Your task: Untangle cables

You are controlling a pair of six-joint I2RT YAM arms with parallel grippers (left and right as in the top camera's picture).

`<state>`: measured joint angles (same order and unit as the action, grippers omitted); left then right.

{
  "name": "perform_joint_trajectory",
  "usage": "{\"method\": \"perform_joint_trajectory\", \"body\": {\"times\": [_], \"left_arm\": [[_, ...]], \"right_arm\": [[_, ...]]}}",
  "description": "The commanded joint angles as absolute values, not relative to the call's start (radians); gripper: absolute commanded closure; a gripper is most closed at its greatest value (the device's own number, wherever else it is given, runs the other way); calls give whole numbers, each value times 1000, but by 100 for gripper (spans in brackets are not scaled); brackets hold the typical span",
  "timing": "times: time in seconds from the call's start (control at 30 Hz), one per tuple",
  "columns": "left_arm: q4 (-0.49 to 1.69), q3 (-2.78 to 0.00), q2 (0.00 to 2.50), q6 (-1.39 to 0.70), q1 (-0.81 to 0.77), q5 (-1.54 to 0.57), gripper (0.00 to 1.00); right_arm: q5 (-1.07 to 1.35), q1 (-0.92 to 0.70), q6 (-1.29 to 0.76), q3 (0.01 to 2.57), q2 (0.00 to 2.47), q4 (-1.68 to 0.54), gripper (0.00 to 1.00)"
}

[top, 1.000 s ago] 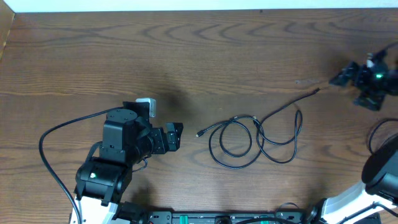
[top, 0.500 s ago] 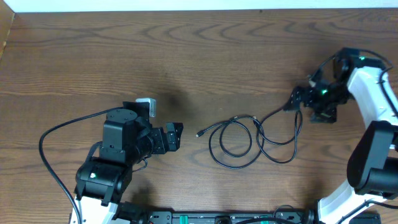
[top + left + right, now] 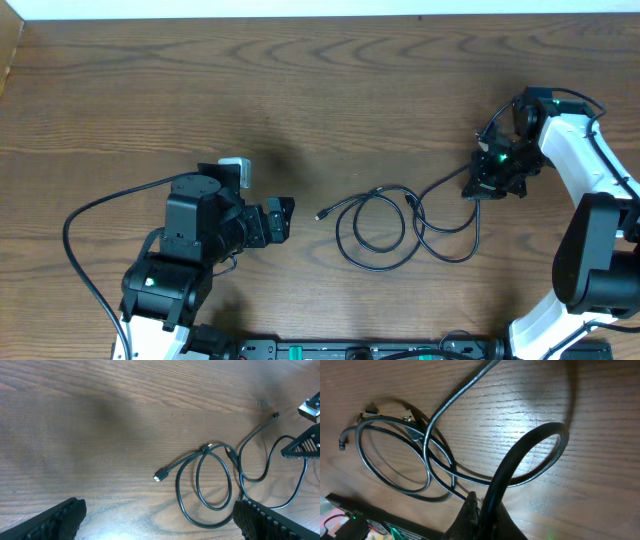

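Cables [image 3: 413,205] looped — right end effector [image 3: 472,188] apparently pinching one.

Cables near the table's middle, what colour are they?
The cables are black, shown best in the left wrist view.

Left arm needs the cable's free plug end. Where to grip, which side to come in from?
Grip the cable on the straight run just behind the plug, not the loops. It lies flat, clear of the crossings, nearest the open left gripper; come down from that side, closing across the cord. The right gripper is shut on the far loop.
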<state>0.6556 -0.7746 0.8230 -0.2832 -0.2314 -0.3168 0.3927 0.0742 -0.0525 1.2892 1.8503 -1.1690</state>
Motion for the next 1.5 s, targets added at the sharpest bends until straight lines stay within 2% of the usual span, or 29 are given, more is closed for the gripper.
{"method": "perform_joint_trajectory", "body": {"times": [0.0,0.53,0.63,0.8,0.9,1.03,1.47], "left_arm": [[659,-783,822,-266,-228,-328,2],[659,-783,823,-266,-228,-329,2],[659,-782,823,-266,-228,-329,2],[659,-782,823,-266,-228,-329,2],[659,-782,823,-266,-228,-329,2],[659,-782,823,-266,-228,-329,2],[659,-782,823,-266,-228,-328,2]], "right_arm": [[395,71,-73,1315,1813,-1171,99],[382,72,-74,1604,1469,-1099,99],[273,72,-74,1626,1403,-998,99],[-78,72,-73,1626,1333,-833,99],[-288,75,-73,1626,1328,-764,99],[-416,108,-71,1626,1350,-675,99],[-419,355,-74,1626,1514,-614,99]]}}
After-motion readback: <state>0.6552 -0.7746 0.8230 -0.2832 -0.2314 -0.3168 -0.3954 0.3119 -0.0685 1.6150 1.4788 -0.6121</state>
